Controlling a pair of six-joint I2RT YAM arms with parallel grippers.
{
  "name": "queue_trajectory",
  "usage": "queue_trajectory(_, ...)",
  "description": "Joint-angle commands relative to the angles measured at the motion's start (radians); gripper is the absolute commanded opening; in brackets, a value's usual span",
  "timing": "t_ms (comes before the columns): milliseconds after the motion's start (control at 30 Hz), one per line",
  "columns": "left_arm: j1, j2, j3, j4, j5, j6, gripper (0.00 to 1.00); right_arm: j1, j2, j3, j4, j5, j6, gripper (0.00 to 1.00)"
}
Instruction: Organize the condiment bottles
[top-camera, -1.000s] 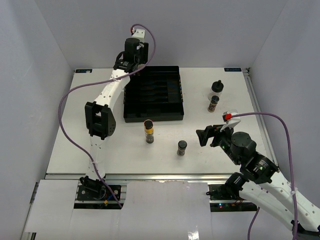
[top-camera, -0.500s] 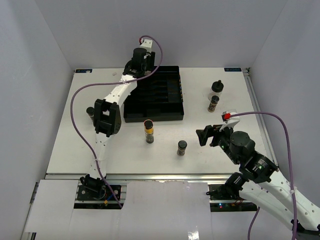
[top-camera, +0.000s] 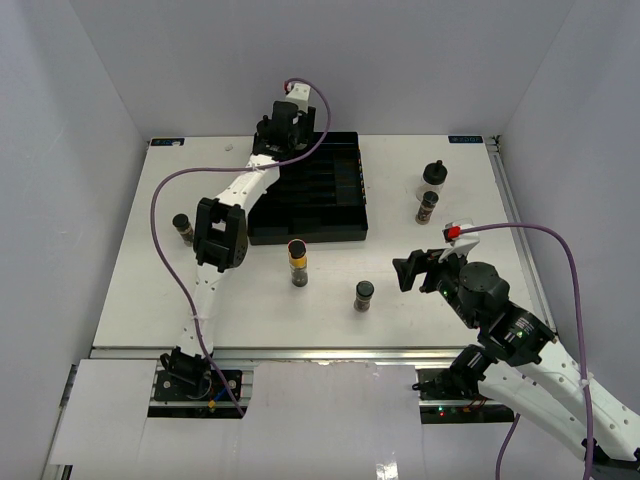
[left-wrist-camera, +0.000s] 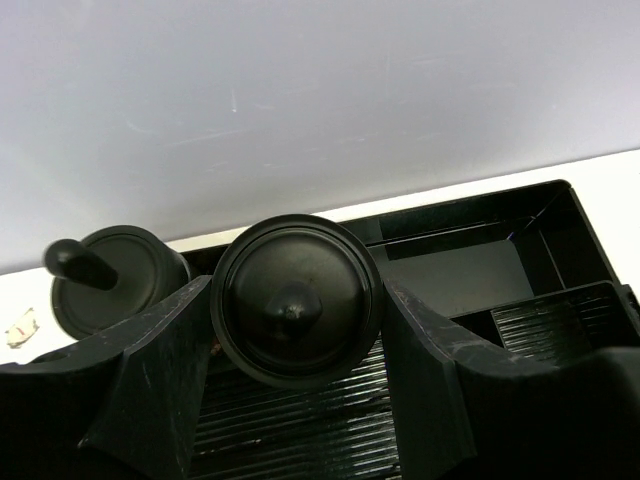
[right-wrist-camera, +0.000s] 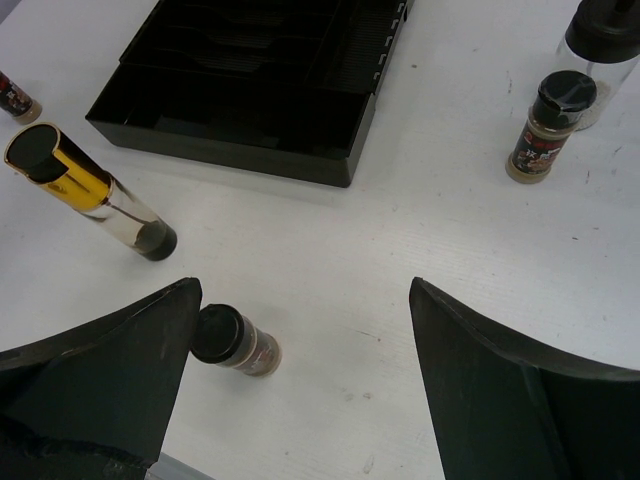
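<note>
My left gripper (top-camera: 283, 128) is over the back left corner of the black tray (top-camera: 308, 238). In the left wrist view it (left-wrist-camera: 297, 330) is shut on a squat bottle's black knobbed cap (left-wrist-camera: 297, 300). A second knobbed cap (left-wrist-camera: 110, 275) stands just to its left. My right gripper (top-camera: 415, 270) is open and empty above the table. In the right wrist view it (right-wrist-camera: 300, 290) has a spice jar (right-wrist-camera: 235, 343) by its left fingertip. The yellow-banded jar (top-camera: 297, 260) stands in front of the tray. A squat clear bottle (top-camera: 434, 178) and a spice jar (top-camera: 427, 208) stand at the right. Another spice jar (top-camera: 183, 228) stands at the left.
The tray's ribbed slots (left-wrist-camera: 300, 430) lie under my left fingers, with the grey back wall close behind. The left arm's elbow (top-camera: 220, 235) hangs over the table left of the tray. White walls close the table on three sides.
My left gripper has moved right along the tray's back edge, and its elbow swung right, uncovering the spice jar at the left. The right arm has not moved.
</note>
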Motion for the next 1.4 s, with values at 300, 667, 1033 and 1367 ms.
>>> queue_trajectory(300,-0.006,0.008,0.056,0.144,0.027,-0.021,0.00,0.002,0.017,0.016,0.043,0.033,-0.008,0.91)
queue_trajectory(667,-0.009,0.026,0.060,0.152,0.036,-0.025,0.00,0.003,0.019,0.010,0.053,0.035,-0.010,0.91)
queue_trajectory(1033,-0.013,0.032,0.063,0.165,0.040,-0.029,0.13,0.003,0.019,0.007,0.057,0.032,-0.010,0.91)
queue_trajectory(1367,-0.014,0.038,0.054,0.169,0.046,-0.027,0.31,0.003,0.010,0.006,0.056,0.039,-0.010,0.91)
